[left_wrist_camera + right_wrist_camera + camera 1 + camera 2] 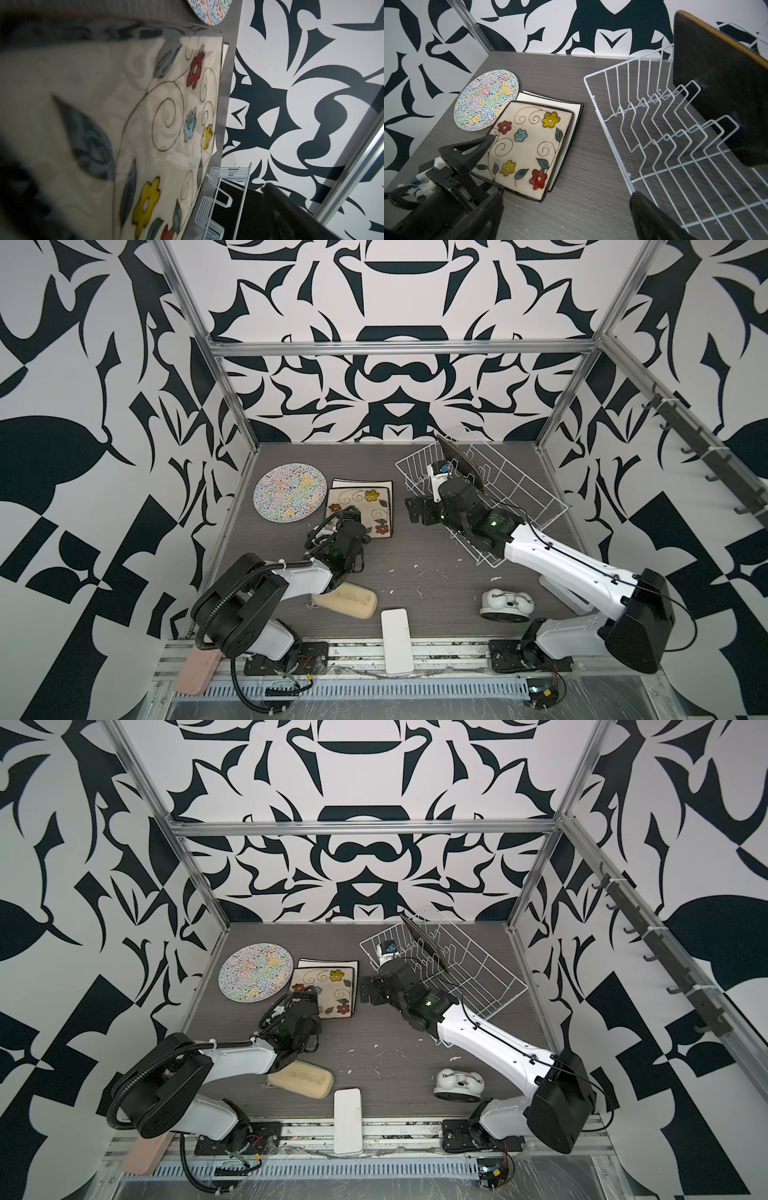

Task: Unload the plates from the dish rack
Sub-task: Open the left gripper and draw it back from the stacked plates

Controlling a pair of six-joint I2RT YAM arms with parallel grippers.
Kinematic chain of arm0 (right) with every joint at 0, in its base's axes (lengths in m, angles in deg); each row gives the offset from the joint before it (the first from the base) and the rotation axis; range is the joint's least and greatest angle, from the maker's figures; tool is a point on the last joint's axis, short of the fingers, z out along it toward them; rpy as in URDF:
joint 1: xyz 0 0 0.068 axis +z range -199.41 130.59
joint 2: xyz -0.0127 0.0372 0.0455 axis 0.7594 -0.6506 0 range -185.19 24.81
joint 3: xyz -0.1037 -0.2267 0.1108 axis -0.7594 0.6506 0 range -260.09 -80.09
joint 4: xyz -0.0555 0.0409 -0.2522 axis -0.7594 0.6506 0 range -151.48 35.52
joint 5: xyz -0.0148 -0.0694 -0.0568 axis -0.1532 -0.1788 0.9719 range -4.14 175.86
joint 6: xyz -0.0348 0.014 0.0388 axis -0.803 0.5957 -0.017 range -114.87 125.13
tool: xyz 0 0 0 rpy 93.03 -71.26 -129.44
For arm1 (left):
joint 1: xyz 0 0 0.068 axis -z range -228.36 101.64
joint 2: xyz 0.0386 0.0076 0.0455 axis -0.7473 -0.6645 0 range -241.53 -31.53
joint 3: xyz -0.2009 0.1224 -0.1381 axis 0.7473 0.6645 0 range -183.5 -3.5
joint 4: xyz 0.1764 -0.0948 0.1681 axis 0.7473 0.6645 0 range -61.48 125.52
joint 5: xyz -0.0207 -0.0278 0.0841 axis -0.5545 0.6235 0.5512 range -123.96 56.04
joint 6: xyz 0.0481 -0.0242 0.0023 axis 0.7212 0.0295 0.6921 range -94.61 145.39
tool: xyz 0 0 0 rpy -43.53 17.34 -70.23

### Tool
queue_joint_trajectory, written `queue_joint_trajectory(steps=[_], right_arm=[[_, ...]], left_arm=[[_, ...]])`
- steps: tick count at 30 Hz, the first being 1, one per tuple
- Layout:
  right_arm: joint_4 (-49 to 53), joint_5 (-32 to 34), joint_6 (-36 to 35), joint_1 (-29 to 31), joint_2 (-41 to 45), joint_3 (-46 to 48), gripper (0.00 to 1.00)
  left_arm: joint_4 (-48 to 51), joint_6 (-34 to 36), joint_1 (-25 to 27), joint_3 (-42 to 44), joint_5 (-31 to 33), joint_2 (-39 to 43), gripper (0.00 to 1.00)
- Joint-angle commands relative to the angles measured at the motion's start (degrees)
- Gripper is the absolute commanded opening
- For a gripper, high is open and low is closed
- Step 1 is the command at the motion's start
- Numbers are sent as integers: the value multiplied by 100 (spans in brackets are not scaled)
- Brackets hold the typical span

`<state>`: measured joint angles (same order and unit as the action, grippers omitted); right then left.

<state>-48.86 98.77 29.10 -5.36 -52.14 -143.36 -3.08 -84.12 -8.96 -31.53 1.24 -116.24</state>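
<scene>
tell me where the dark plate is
In both top views the dark plate stands on edge at the far end of the dish rack, right of the flowered plate.

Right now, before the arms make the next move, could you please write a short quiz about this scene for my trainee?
1. True or false: the dish rack holds no plate.
2. How many plates lie on the table? A) one B) two C) three
3. Fill in: the flowered plate rests on top of a ___ square plate.

Key
1. False: one dark plate stands on edge in it.
2. C: the round plate, the flowered plate and the white square plate under it.
3. white
</scene>
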Motion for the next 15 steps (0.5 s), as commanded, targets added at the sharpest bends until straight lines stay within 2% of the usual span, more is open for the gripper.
queue_joint_trajectory(steps=[1, 5, 10, 15], right_arm=[[-67, 177, -66, -21, 233, 30, 98], [-65, 177, -93, -28, 249, 40, 98], [-59, 173, -118, -44, 239, 25, 98], [-58, 177, -120, -46, 226, 7, 98]], left_arm=[[198, 7, 3, -289, 18, 152, 99], [448, -13, -59, -390, -80, 165, 99], [680, 119, -307, -626, -591, 70, 99], [987, 115, -353, -786, -674, 51, 100]])
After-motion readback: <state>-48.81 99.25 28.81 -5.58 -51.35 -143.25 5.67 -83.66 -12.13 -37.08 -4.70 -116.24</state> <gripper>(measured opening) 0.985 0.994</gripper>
